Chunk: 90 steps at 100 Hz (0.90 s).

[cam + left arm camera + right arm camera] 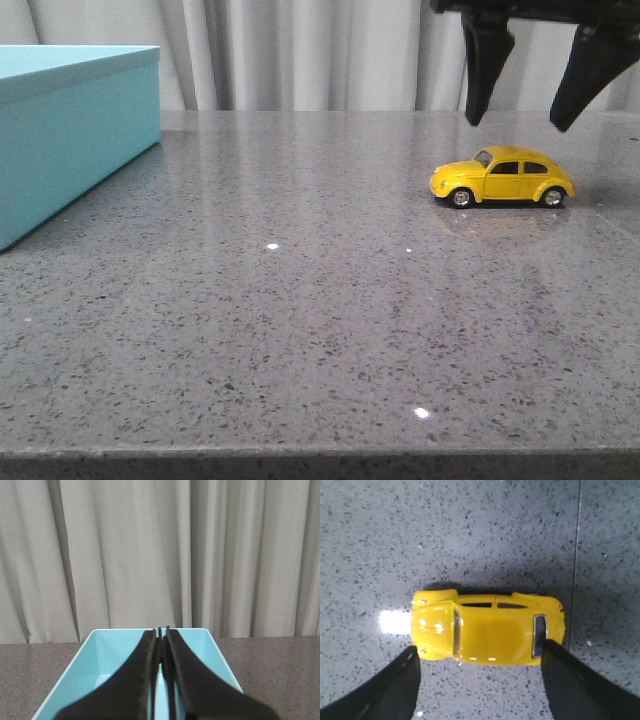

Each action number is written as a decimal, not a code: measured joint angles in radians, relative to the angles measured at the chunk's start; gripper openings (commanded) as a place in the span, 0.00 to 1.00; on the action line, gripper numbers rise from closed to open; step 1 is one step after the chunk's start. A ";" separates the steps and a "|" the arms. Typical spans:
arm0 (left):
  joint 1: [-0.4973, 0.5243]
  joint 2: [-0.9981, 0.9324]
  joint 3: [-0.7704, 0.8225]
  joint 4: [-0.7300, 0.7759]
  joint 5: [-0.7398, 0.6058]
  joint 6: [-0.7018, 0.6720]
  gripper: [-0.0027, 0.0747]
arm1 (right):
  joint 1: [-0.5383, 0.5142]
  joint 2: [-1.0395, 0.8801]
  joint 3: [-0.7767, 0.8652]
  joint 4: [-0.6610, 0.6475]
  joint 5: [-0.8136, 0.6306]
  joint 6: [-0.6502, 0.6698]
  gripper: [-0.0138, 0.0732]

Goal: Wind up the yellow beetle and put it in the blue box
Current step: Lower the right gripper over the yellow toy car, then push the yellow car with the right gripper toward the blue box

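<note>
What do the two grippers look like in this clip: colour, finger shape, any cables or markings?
Both are plain black. The right gripper has two tapering, wedge-like fingers hanging from a dark crossbar. The left gripper has broad, matte black fingers narrowing toward the tips, with thin ridged inner edges. No cables, labels or markings are visible.

Yellow beetle (502, 177): small glossy toy car, dark windows, silver-hubbed black wheels. Upright on all wheels on grey speckled tabletop, right side of front view, side-on, nose pointing left. Blue box (70, 130): large, light turquoise, matte flat sides, open top, far left, well apart from car.
</note>
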 measured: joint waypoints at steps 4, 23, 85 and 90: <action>0.000 0.000 0.000 0.000 0.000 0.000 0.01 | 0.000 0.014 -0.008 0.000 0.004 0.000 0.75; 0.000 0.000 0.000 0.000 0.000 0.000 0.01 | 0.000 0.050 -0.019 0.000 0.009 0.011 0.75; 0.000 0.000 0.000 0.000 0.000 0.000 0.01 | 0.000 0.081 -0.028 -0.020 0.029 0.017 0.75; 0.000 0.000 0.000 0.000 0.000 0.000 0.01 | 0.000 0.081 -0.028 -0.033 0.032 0.017 0.75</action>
